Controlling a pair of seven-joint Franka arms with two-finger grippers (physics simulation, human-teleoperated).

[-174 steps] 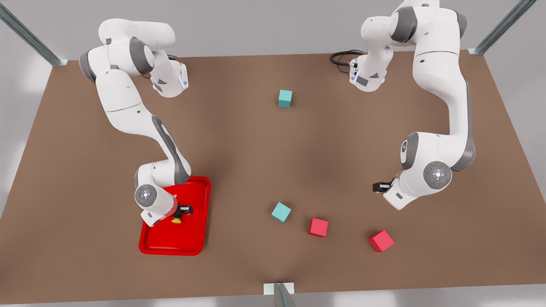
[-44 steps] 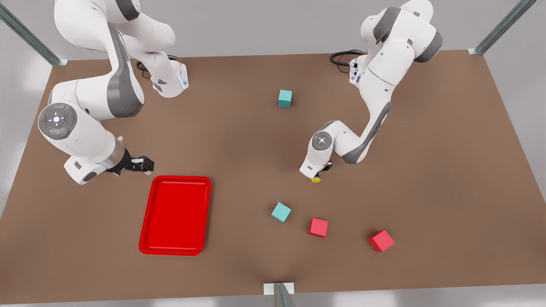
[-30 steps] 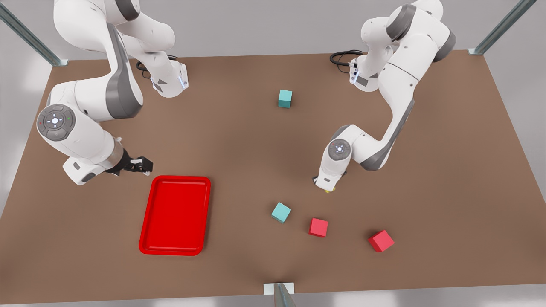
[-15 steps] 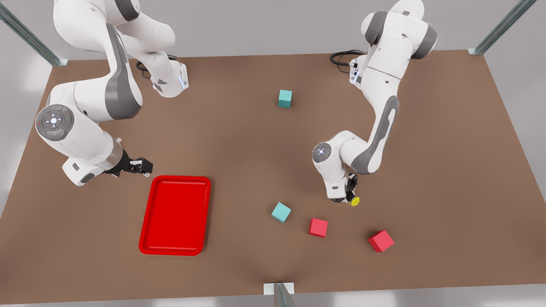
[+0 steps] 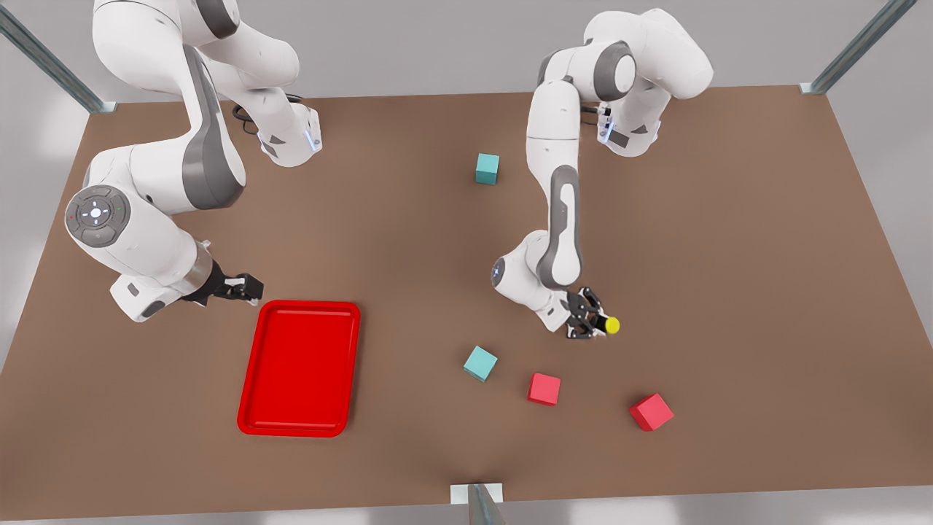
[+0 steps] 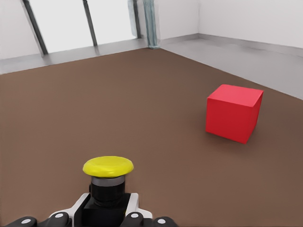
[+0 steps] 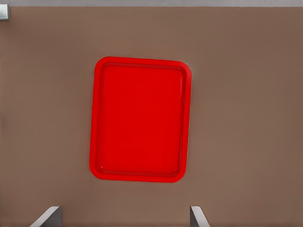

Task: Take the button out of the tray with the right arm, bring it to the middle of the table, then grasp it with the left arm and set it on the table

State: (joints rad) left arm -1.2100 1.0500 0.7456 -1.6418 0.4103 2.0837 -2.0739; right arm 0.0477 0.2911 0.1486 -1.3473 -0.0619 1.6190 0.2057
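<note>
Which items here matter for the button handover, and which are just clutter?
Part of the job:
- button, held in the left claw
- red tray, nothing in it
- right claw, open, waiting beside the tray
- table

Lying about:
- two teal cubes
- two red cubes

the tray (image 5: pixel 300 368) lies on the table (image 5: pixel 408 240) at the front view's left, cubes (image 5: pixel 544 389) to its right.
</note>
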